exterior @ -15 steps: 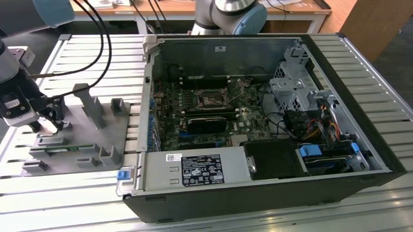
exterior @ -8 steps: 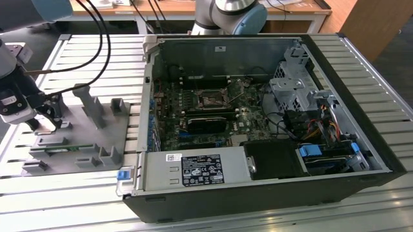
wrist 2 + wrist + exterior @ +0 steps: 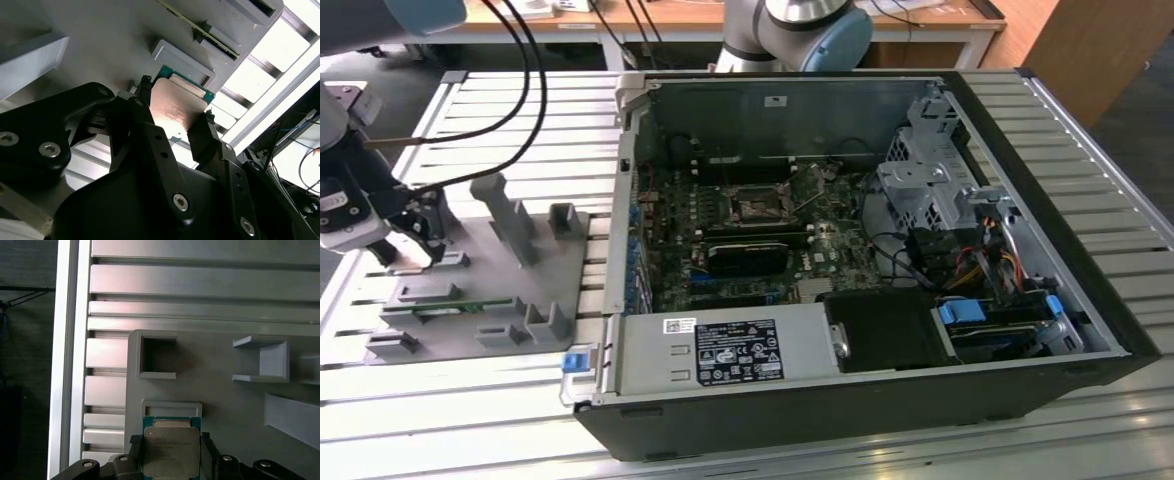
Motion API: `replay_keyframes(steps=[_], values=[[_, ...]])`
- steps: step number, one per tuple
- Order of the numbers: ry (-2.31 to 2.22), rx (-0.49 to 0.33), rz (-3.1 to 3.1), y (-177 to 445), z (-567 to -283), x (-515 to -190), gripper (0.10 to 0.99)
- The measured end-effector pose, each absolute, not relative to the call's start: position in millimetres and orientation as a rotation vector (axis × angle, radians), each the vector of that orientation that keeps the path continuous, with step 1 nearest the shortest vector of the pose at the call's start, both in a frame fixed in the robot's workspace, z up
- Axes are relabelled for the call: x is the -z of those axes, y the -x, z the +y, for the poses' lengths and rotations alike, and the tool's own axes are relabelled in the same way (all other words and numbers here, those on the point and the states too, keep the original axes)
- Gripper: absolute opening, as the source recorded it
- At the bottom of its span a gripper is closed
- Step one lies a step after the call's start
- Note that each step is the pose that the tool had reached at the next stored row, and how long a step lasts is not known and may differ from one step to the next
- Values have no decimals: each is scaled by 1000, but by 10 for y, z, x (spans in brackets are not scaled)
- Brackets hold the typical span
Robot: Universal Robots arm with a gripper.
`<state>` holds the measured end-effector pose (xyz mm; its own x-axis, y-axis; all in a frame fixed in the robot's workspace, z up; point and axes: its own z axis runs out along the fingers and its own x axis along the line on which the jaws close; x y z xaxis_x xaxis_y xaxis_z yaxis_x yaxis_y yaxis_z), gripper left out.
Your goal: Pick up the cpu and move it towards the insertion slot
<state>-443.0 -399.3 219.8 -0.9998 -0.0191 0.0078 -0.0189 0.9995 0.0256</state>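
The black two-fingered gripper (image 3: 176, 100) is narrowed onto the cpu (image 3: 171, 450), a flat square silvery-topped chip with a green rim, its fingers (image 3: 150, 135) against two opposite edges. The chip lies at the grey plastic holder plate (image 3: 220, 405), middle left of the exterior view. Grasping is the step in hand, I judge; lifting calls for a firm, level hold. One cpu, one insertion slot (image 3: 758, 207), the metal-framed dark square socket mid-frame.
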Motion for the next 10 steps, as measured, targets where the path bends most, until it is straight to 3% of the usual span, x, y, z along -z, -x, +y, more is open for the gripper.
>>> replay_keyframes(steps=[10], values=[[-30,40,-3133,4430,-3993,-2270,541]])
